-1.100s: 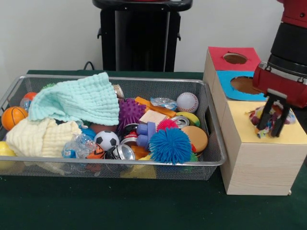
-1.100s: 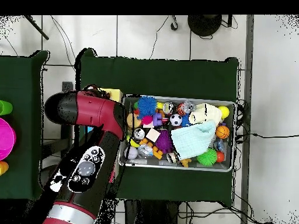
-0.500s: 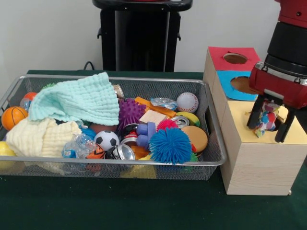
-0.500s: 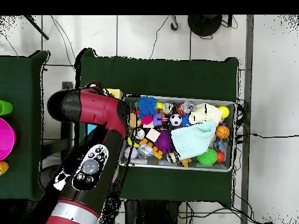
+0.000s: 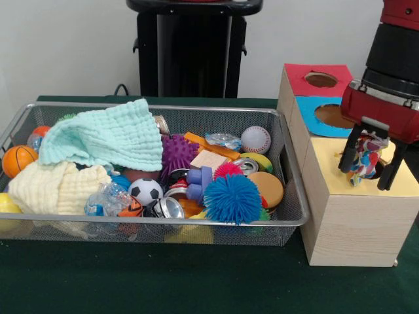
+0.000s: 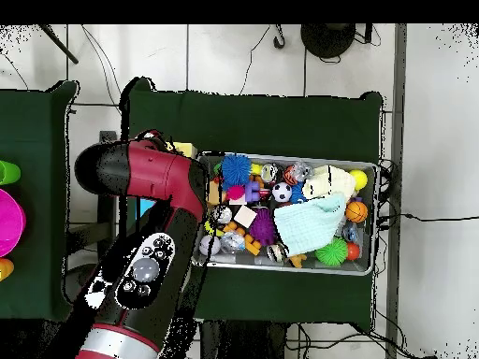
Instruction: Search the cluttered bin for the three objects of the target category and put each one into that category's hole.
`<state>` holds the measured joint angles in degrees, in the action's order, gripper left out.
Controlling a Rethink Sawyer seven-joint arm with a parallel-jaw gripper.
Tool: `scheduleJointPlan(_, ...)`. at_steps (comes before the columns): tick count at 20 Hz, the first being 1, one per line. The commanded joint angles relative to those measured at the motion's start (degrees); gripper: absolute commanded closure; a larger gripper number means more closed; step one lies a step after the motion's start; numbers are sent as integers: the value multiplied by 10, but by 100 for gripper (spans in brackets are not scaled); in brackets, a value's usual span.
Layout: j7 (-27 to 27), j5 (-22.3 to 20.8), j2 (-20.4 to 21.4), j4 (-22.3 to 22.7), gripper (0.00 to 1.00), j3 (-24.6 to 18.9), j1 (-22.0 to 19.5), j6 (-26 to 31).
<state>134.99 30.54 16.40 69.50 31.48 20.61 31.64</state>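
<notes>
The end effector (image 5: 371, 162) stands spread over the yellow hole (image 5: 378, 169), the multicoloured crinkly object (image 5: 363, 159) loose between its fingers, apparently resting at the hole's rim. Other targets may remain in the bin (image 5: 293, 210).

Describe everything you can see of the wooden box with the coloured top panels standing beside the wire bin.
The wooden box is a long pale block with plain grain sides, standing on the green cloth just right of the wire bin. Its top carries three coloured panels: red at the far end, blue in the middle, yellow nearest. The red and blue panels each have a round hole. The open end effector hangs over the yellow panel.
</notes>
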Motion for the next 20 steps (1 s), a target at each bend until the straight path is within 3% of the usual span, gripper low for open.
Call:
scheduleJointPlan(1, 96, 12, 54, 70, 0, -59, -17, 9)
scheduleJointPlan(5, 85, 12, 71, 90, 0, -74, -19, 8)
scheduleJointPlan(6, 80, 13, 77, 99, 100, -83, -23, 4)
scheduleJointPlan(20, 71, 2, 78, 94, 100, -90, -30, 3)
